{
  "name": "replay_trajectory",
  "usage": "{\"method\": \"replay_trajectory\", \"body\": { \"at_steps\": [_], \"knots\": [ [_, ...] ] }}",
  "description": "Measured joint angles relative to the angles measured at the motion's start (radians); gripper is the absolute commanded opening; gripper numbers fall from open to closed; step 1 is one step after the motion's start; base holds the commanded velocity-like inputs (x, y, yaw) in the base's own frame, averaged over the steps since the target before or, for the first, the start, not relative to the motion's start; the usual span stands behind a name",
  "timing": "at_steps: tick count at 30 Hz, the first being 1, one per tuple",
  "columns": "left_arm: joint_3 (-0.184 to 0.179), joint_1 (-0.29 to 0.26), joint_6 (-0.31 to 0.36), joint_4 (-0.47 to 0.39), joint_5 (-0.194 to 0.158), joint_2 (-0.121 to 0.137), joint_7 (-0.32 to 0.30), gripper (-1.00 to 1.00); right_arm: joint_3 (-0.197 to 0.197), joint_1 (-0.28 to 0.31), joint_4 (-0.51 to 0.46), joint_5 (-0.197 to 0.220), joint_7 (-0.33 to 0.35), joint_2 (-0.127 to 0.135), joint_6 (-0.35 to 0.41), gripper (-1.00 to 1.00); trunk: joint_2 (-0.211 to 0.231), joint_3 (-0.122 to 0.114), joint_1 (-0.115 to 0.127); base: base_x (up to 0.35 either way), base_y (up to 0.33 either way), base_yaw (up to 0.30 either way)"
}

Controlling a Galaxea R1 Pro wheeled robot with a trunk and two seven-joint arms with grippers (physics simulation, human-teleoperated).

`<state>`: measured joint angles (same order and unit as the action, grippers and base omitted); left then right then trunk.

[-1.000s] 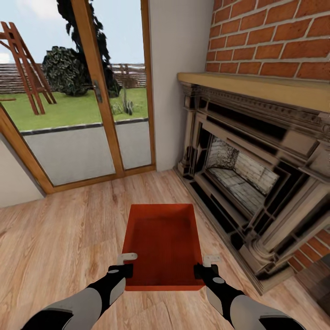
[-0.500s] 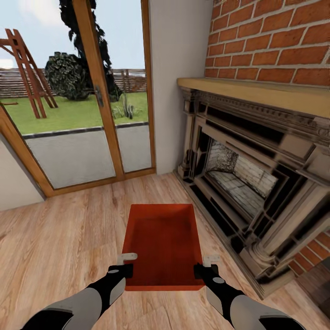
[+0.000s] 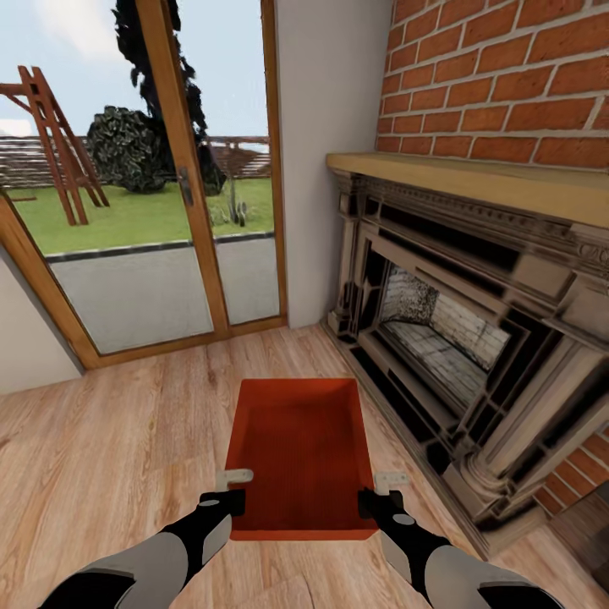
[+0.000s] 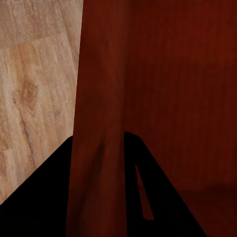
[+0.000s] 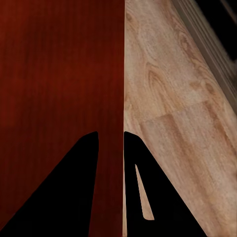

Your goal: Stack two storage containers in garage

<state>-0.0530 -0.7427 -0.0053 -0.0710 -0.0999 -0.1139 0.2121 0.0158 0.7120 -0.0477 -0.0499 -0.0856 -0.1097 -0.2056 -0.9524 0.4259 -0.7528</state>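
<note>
I hold one orange-red storage container (image 3: 300,452) level in front of me, open side up and empty, above the living room's light wood planks (image 3: 110,440). My left gripper (image 3: 234,491) is shut on its left wall near the front corner. My right gripper (image 3: 381,492) is shut on its right wall. In the left wrist view the dark red wall (image 4: 98,89) runs between the two black fingers (image 4: 39,202). The right wrist view shows the container's wall edge (image 5: 116,74) pinched between the fingers (image 5: 69,192). The garage and its floor are out of view.
A dark ornate fireplace (image 3: 457,338) with a wooden mantel (image 3: 474,178) and red brick above stands close on the right. Ahead on the left is a wood-framed glass door (image 3: 182,186) onto a garden. A white wall section (image 3: 326,127) separates them.
The whole picture has shifted slightly, with the fireplace and door sitting lower and nearer, so the camera has moved. The container and both grippers keep their places in the view.
</note>
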Motion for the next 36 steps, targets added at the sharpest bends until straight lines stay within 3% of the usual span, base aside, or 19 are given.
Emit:
{"method": "replay_trajectory", "body": {
  "at_steps": [36],
  "knots": [
    [0.002, 0.000, 0.000, 0.001, 0.001, -0.001, 0.001, -1.00, -0.001, 0.000, -0.002, -0.001, 0.002, 0.001, 0.004, -1.00, 0.000, -0.058, 0.000, 0.000, 0.000, 0.000]
  ]
}}
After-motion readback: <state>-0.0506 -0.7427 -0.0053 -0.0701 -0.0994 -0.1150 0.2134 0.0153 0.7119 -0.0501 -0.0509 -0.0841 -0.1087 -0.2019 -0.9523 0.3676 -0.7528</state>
